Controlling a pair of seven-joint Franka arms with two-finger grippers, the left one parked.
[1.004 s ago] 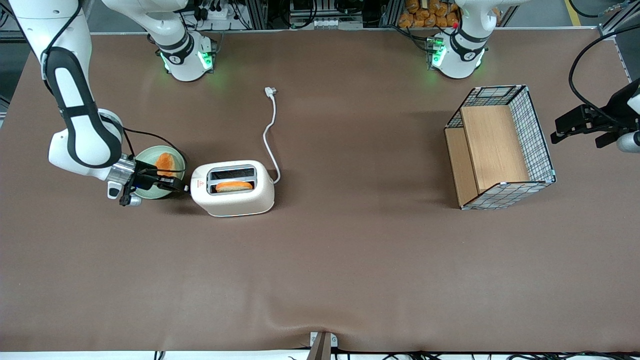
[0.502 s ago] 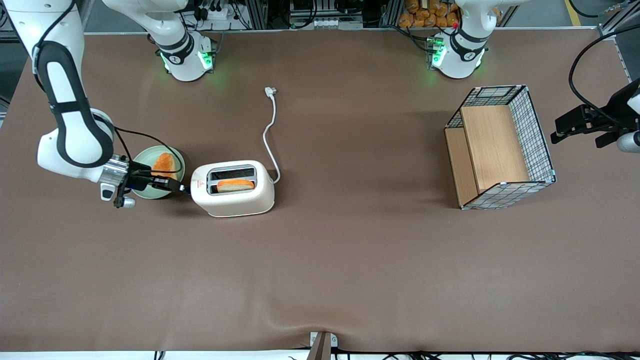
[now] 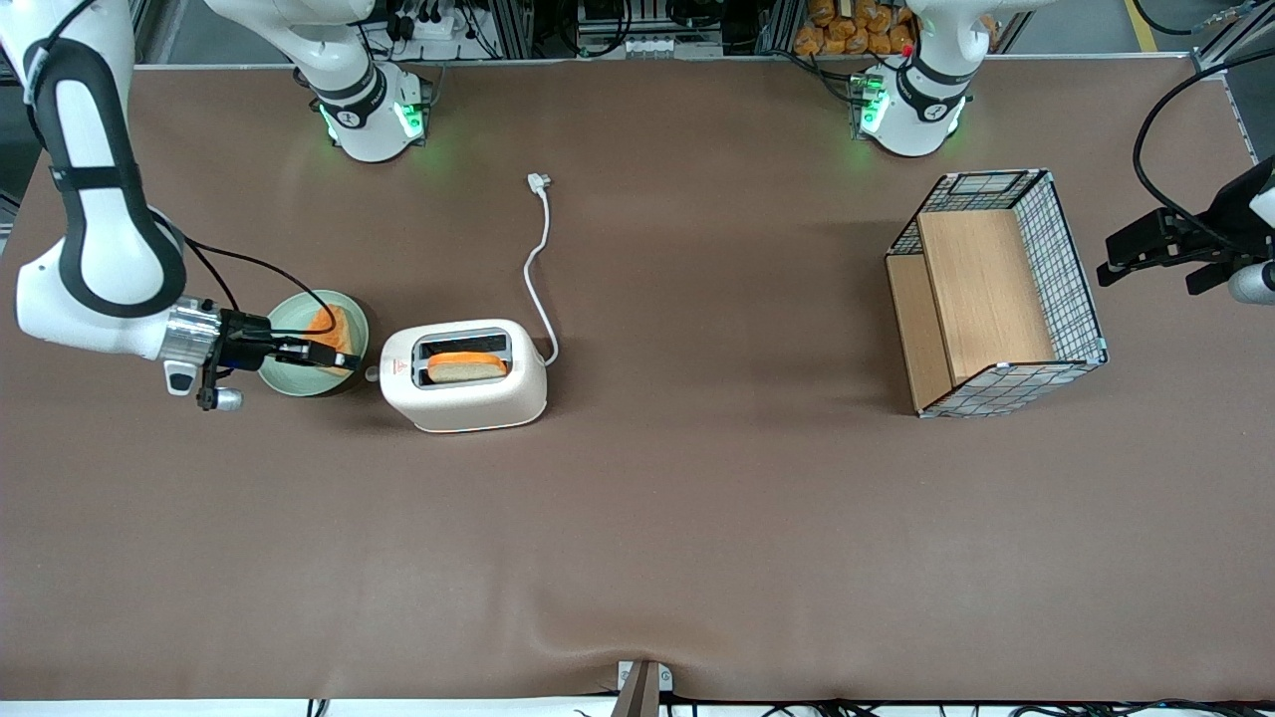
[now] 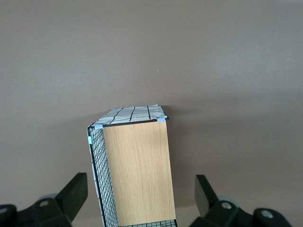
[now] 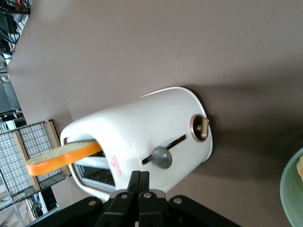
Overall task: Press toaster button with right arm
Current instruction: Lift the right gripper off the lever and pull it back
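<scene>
In the front view, the toaster (image 3: 463, 375) is standing on the worktop (image 3: 697, 518) toward the working arm's end, and the button (image 3: 371, 374) is sticking out of its narrow end face at nine o'clock. The right arm (image 3: 95, 249) is raising its gripper (image 3: 346, 359) well above the green plate (image 3: 282, 383), also at the toaster's nine o'clock, with the tip lying just beside the button but apparently not touching it. A slice of toast (image 3: 466, 366) is standing proud of the nearer slot, so you are probably looking at a lever that is not sitting down; the press itself seems to be already made, and the arm is backing away. In the right wrist view, the jaws are sitting pressed together with nothing between them, and the gripper (image 5: 139, 176) is pointing at the toaster's (image 5: 142, 127) end face, close to the button (image 5: 162, 157) yet clear of it. The button is sitting at the top-side end of its slot, near the red label (image 5: 116, 165). In the left wrist view, you are seeing only the wire basket (image 4: 137, 170) and bare worktop (image 4: 151, 47), nothing of the task.
</scene>
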